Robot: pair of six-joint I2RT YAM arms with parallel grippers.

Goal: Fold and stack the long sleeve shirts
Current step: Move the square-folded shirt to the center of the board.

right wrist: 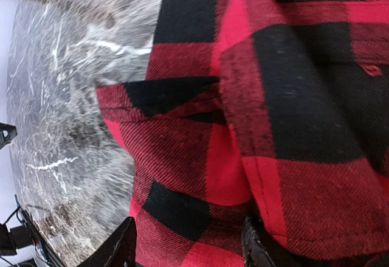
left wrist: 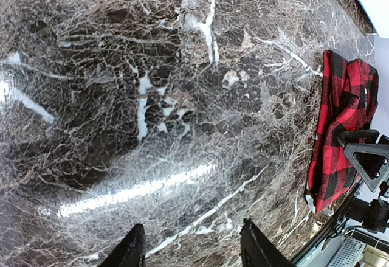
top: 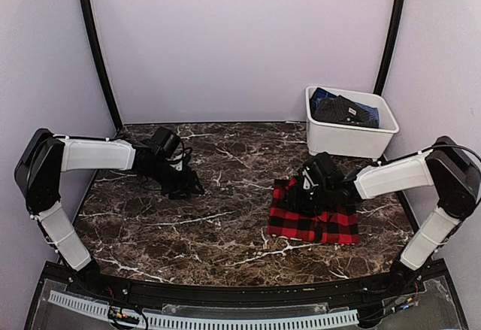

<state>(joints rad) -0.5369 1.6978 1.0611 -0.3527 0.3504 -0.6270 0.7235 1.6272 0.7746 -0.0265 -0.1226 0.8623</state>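
A red-and-black check long sleeve shirt (top: 312, 221) lies folded in a compact rectangle on the right half of the marble table. My right gripper (top: 307, 187) hovers over its far left edge. In the right wrist view the check cloth (right wrist: 273, 127) fills the frame, and the right gripper (right wrist: 188, 242) stands open just above it, pinching nothing. My left gripper (top: 188, 189) is over bare marble on the left, well away from the shirt. In its own view the left gripper (left wrist: 191, 242) is open and empty, with the shirt (left wrist: 340, 127) at the far right.
A white plastic tub (top: 349, 138) stands at the back right of the table, with dark blue cloth (top: 346, 110) inside. The table (top: 225, 225) is dark brown marble with white veins. Pale walls enclose the back and sides.
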